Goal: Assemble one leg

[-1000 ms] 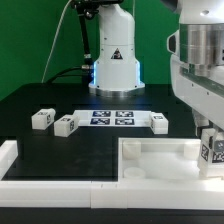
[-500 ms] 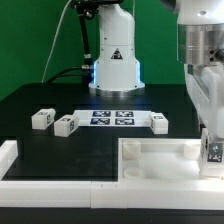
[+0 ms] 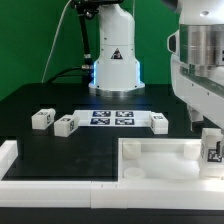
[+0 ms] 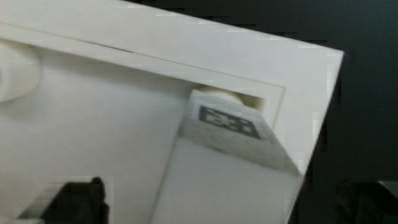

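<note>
Field notes. One leg (image 3: 212, 149) (image 4: 228, 126) is seen upright at a corner of the large white tray-like part (image 3: 165, 152), at the exterior view's right, with its tag turned toward the camera. In the wrist view it is lodged in that part's corner recess. The jaws are held wide apart on either side of it. Both dark fingertips (image 4: 75, 200) are clear of the leg, and nothing is gripped. On the black table (image 3: 55, 98), a far-left leg (image 3: 41, 119) and a second leg (image 3: 65, 125) are noted at the exterior view's left of the marker board (image 3: 112, 117). A third leg (image 3: 158, 122) is noted just beside its other end.
</note>
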Available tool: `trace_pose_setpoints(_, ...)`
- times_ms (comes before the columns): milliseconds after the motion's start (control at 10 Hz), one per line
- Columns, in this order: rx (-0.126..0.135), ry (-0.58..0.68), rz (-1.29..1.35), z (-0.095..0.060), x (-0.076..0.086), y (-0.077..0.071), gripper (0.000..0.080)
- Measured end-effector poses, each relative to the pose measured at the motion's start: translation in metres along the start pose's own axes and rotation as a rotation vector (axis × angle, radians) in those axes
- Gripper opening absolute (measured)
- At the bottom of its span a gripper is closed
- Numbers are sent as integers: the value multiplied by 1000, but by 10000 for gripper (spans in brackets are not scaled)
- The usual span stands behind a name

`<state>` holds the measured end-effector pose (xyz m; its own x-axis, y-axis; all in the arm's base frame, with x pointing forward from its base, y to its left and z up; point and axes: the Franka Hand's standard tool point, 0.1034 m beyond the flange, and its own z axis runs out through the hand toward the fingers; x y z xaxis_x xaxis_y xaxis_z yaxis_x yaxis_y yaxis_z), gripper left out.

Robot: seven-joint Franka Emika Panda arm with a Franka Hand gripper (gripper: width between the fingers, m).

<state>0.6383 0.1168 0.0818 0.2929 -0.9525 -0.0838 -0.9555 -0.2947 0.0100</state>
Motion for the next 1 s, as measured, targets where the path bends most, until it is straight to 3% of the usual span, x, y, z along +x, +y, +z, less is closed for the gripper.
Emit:
trace_pose_setpoints(300,7,4,-315,1,0,-1,649)
trace_pose_setpoints(500,-2,20,-528,-1,-2,-2,649)
trace_pose_setpoints(800,-32,58,-794,0,-12,-3,649)
trace_pose_setpoints(1000,-45,61,-1041,0,-9,-2,649)
